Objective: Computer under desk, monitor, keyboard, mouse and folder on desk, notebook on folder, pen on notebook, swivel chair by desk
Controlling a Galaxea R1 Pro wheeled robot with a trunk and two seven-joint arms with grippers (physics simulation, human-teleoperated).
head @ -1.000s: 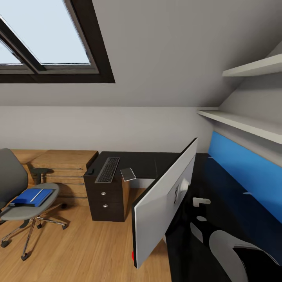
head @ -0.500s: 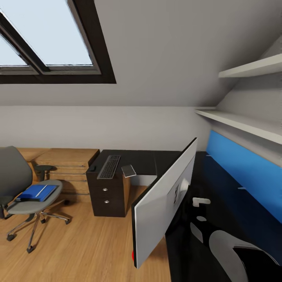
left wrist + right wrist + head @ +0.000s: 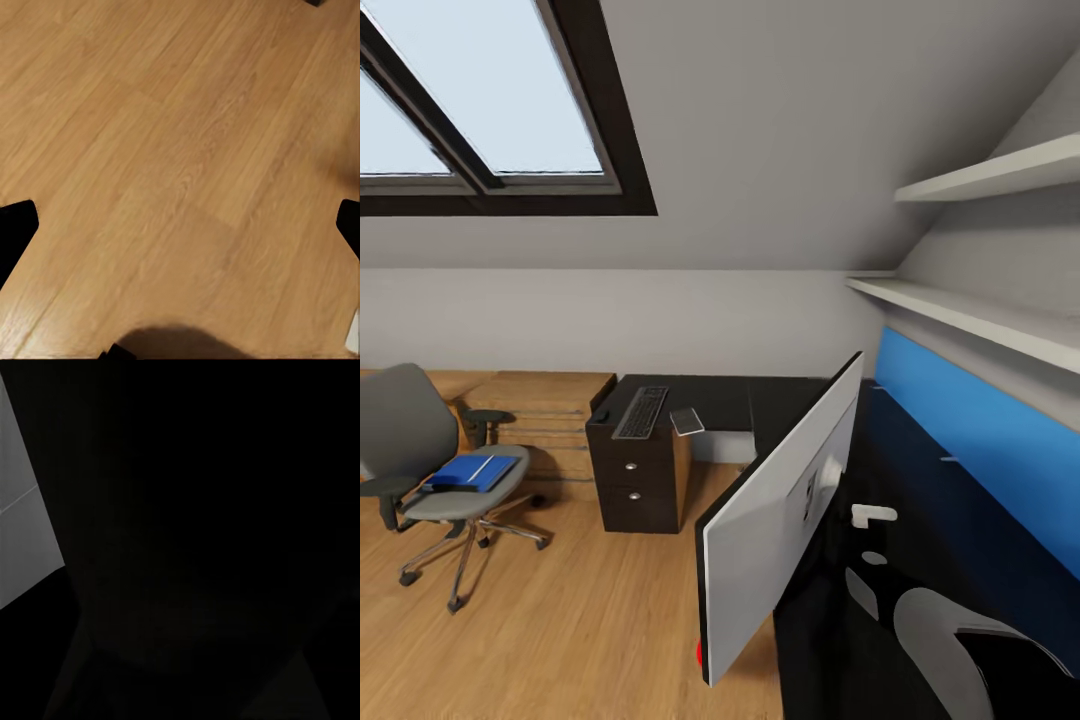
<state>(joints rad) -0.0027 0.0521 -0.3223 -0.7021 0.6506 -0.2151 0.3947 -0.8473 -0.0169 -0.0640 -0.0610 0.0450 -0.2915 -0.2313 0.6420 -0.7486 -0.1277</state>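
head high over desk (image 3: 710,400), left wrist down (floor (image 3: 180,165) close)

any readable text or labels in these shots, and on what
None can be read.
keyboard: key legends too small to make out.
monitor: bare grey surface toward the camera, no brand visible.
blue folder on the swivel chair: no visible label.

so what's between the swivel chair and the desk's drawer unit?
In the head view, bare wood floor separates the swivel chair from the drawer unit; a low wooden cabinet stands behind that gap, against the wall.
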